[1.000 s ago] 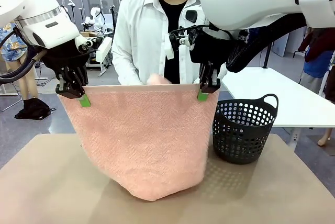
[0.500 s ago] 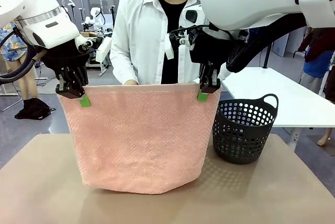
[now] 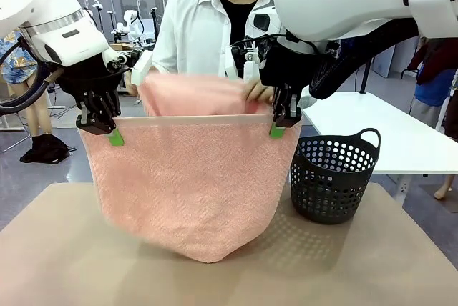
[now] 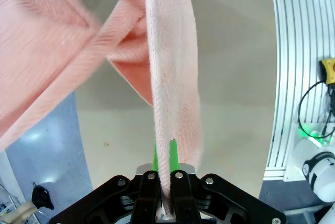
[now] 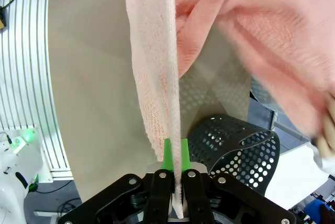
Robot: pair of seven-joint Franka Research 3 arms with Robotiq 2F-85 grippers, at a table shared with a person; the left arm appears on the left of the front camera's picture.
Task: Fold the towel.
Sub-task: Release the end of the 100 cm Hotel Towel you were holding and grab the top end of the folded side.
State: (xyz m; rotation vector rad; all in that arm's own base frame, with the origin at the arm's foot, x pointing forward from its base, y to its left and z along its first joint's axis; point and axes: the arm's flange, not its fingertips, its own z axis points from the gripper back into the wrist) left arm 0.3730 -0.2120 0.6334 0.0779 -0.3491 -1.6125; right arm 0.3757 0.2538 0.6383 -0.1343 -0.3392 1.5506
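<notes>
While hung over the tan surface [image 3: 57,249], stretched between two pincers: one pink towel [image 3: 193,177]. Left pincer [image 3: 106,133] clamped shut on one top corner. Mid-frame, far fold above the top edge, gripped by a person's hand [image 3: 259,93]. Right pincer [image 3: 279,126] clamped shut on the other corner, beside one dark basket [image 3: 333,177].

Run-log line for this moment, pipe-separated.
left pincer: shut on towel top corner | right pincer: shut on other top corner | person's hand: holds towel part raised behind top edge | basket: beside towel
</notes>
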